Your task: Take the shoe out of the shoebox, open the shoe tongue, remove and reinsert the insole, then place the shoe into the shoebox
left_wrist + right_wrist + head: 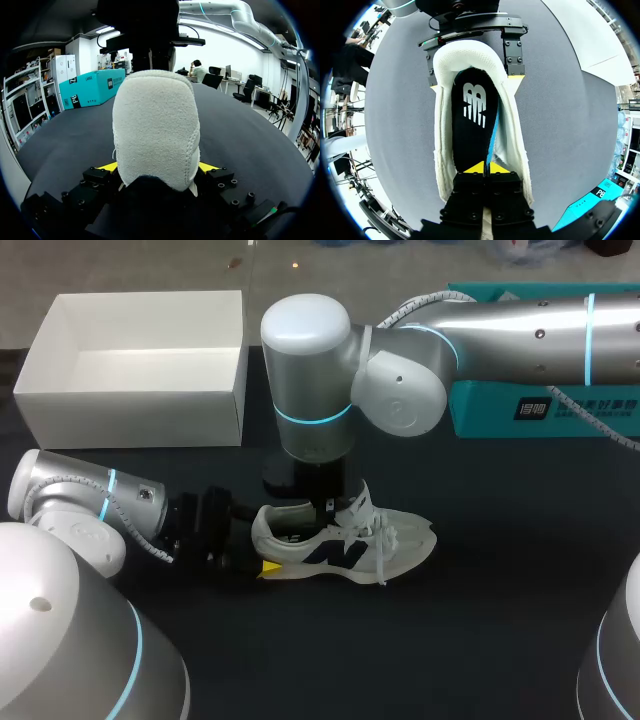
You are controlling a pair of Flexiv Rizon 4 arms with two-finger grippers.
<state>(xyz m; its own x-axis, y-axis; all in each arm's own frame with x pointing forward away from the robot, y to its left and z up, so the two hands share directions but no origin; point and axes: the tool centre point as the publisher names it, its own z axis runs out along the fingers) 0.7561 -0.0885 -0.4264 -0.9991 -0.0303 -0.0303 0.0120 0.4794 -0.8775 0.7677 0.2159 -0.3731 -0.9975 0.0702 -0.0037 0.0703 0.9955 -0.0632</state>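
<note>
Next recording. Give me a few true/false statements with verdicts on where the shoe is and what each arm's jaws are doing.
1. The shoe lies inside the white shoebox. False: the shoe rests on the black table, in front of the shoebox, which looks empty.
2. The left gripper has its jaws on the shoe's heel. True: the left gripper presses the heel from both sides.
3. The right gripper hangs clear of the shoe. False: the right gripper reaches down into the shoe's opening, jaws shut on the insole.
4. The insole's visible face is black. True.
</note>
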